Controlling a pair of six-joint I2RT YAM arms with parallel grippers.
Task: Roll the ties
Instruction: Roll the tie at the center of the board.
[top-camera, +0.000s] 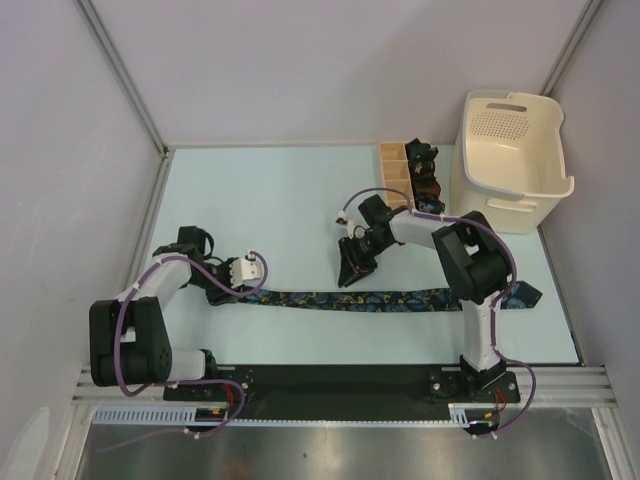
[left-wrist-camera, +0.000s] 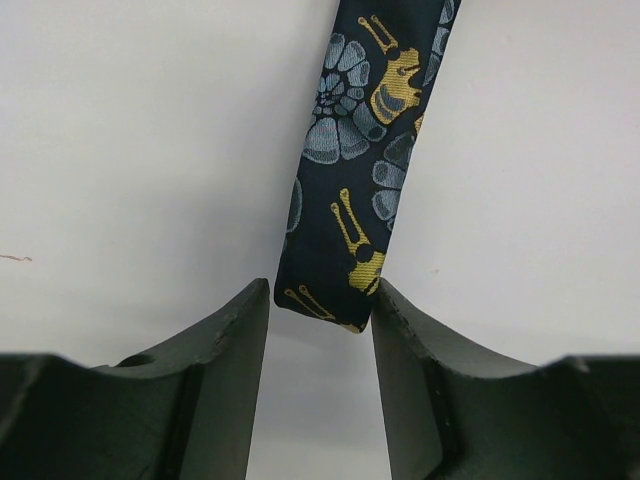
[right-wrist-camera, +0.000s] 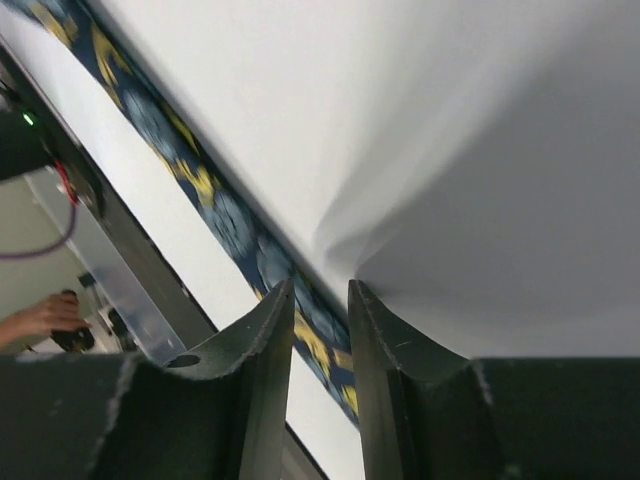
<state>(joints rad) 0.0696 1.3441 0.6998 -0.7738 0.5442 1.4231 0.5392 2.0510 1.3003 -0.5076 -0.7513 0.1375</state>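
A navy floral tie (top-camera: 385, 300) lies flat and straight along the near part of the table, its wide pointed end at the right (top-camera: 525, 296). My left gripper (top-camera: 228, 287) is low at the tie's narrow left end. In the left wrist view the gripper (left-wrist-camera: 320, 305) is open and the tie's narrow end (left-wrist-camera: 345, 215) reaches just between the fingertips, not pinched. My right gripper (top-camera: 352, 272) hovers just behind the tie's middle. In the right wrist view it (right-wrist-camera: 320, 300) is open by a narrow gap and empty, with the tie (right-wrist-camera: 150, 120) on the table beyond it. Small dark coiled ties (top-camera: 421, 167) sit in the wooden box.
A tan wooden divided box (top-camera: 393, 172) stands at the back right, next to a cream plastic basket (top-camera: 512, 190). White walls enclose the table on the left, back and right. A black rail (top-camera: 340, 385) runs along the near edge.
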